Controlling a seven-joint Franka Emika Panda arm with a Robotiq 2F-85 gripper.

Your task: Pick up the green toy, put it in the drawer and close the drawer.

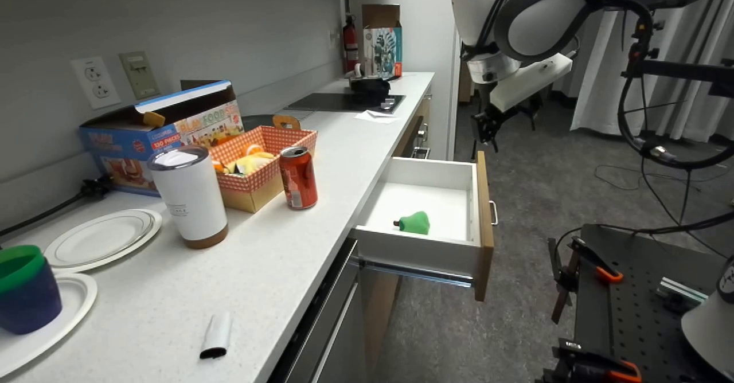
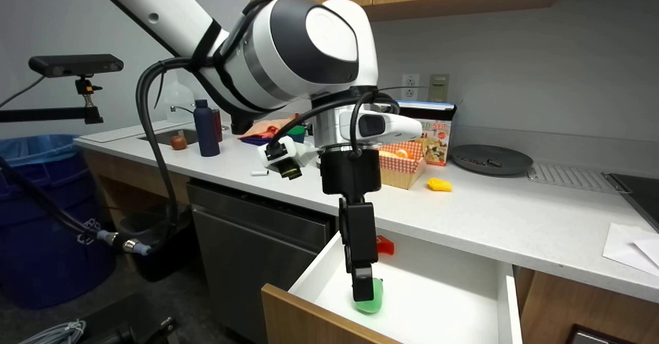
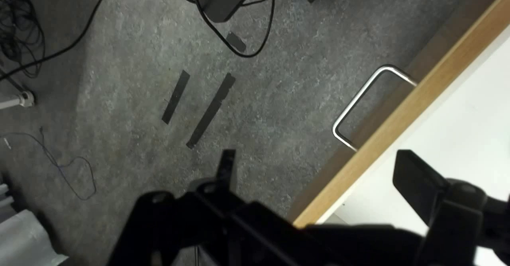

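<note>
"In an exterior view, read left to right, where is the green toy pear (image 1: 414,223) placed?"

"Its stem (image 1: 396,223) is directed toward the counter (image 1: 287,257), its body rested on the bottom of the pulled-out drawer (image 1: 413,250). Presumed light and slightly yielding, it would be best gripped across the body, not the stem."

"And further right?"

"As read from the wrist view, the gripper (image 3: 316,153) is spread, nothing pinched, above the rigid front panel (image 1: 484,228). A firm if slick hold is offered by the metal pull handle (image 1: 494,213), though closing could be managed by a level push."

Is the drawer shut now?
No: in both exterior views the drawer stands pulled out, with the green toy lying inside.
</note>
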